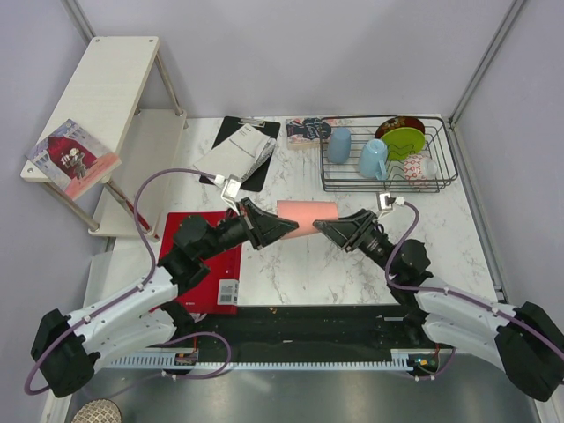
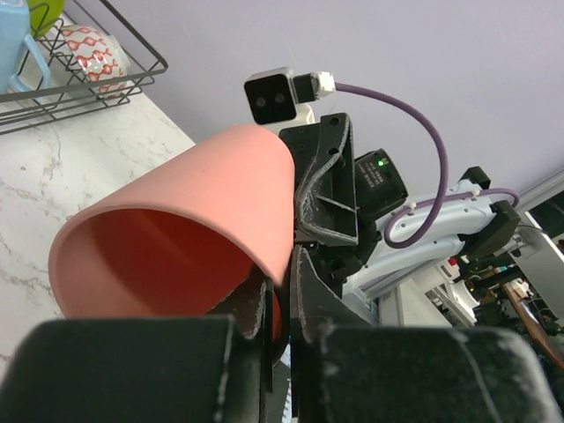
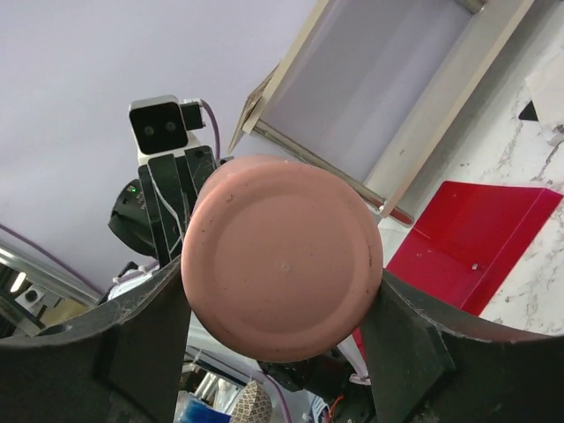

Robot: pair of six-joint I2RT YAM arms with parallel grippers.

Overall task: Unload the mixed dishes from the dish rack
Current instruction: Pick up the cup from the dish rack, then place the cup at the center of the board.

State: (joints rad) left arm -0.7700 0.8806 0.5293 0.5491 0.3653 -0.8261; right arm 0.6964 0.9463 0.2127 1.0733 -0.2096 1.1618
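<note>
At the near edge of the surface (image 1: 300, 273), the flat red board (image 1: 231, 263) is seen lying under the left arm. Just beyond it, above the middle of the surface, the pink cup (image 1: 307, 212) is held on its side in the air between both arms. Its rim wall is pinched by the closed left pincer (image 1: 289, 227), with one finger inside the mouth and one outside. Its base end is clasped by the right pincer (image 1: 324, 226), whose fingers are spread wide and, as far as can be judged, are pressed against both sides.

Farther back on the left, a black clipboard (image 1: 231, 130) with papers is laid on the surface. At the far right corner stands the dish rack (image 1: 388, 187). In it are kept the grey-blue cup (image 1: 338, 145), the light blue handled mug (image 1: 372, 159), the lime-green plate (image 1: 404, 143), the dark red floral plate (image 1: 401, 123) and a small patterned bowl (image 1: 422, 166). The pale wooden shelf unit (image 1: 106, 84) is set at the far left.
</note>
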